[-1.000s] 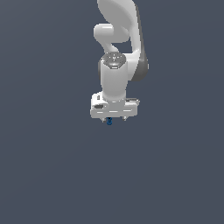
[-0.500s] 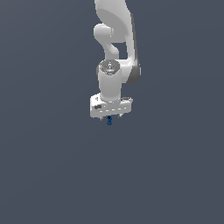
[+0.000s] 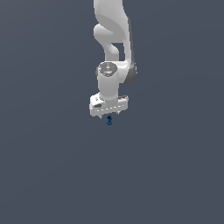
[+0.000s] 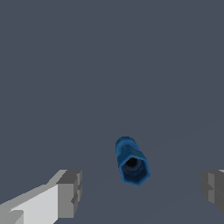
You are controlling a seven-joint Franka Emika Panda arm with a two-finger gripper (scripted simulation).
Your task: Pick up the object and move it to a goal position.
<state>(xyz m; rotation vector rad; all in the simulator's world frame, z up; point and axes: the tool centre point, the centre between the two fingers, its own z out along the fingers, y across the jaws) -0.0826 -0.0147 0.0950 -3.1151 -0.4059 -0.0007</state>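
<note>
The object is a tiny dark-blue peg (image 3: 109,121) with a slightly wider end, seen just under the white hand in the exterior view. In the wrist view the peg (image 4: 131,162) lies on the grey ground between the two fingers, its hollow wider end facing the camera. My gripper (image 3: 109,117) hangs straight above it, and in the wrist view my gripper (image 4: 142,190) is open. The jaws stand wide apart on either side of the peg and do not touch it. One grey fingertip (image 4: 70,192) shows beside the peg, the other at the frame edge.
Flat, uniform dark grey ground (image 3: 52,175) lies all around. The white arm (image 3: 114,39) rises above the hand. Nothing else shows in either view.
The arm's wrist has come down a little and shifted slightly toward the exterior view's left. The peg has stayed where it was.
</note>
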